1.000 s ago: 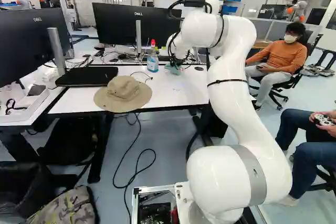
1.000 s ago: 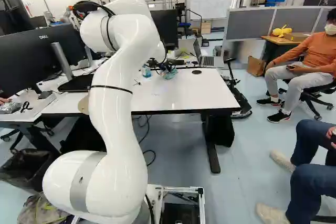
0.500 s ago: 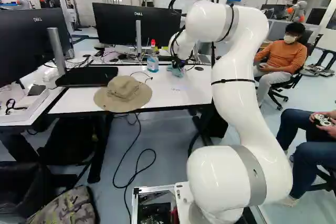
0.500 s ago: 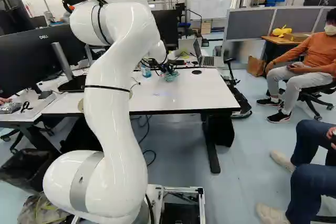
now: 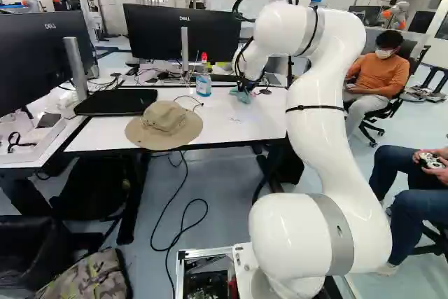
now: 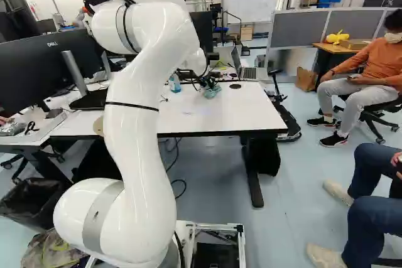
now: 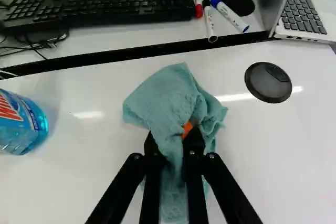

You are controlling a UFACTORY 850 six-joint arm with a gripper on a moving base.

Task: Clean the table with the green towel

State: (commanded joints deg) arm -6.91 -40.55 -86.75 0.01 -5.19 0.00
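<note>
The hand (image 6: 206,82) pinches the green towel (image 7: 168,103) (all bunched up, an orange pad (image 7: 187,128) peeking out) against the white worktop (image 7: 89,182), between the blue bottle (image 7: 20,127) and the round black cover (image 7: 268,83), with a keyboard (image 7: 105,6) and markers (image 7: 230,14) farther off.

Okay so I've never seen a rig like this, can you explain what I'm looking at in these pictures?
The machine is one white robot arm on a moving base. Two pictures come from cameras on that base, behind the arm, to its left and right; the third comes from its wrist, looking along the black jaws. Those jaws are closed on the green towel, pinching it from both sides. On the white table are a bottle of blue liquid, a tan hat and a round black cover.
</note>
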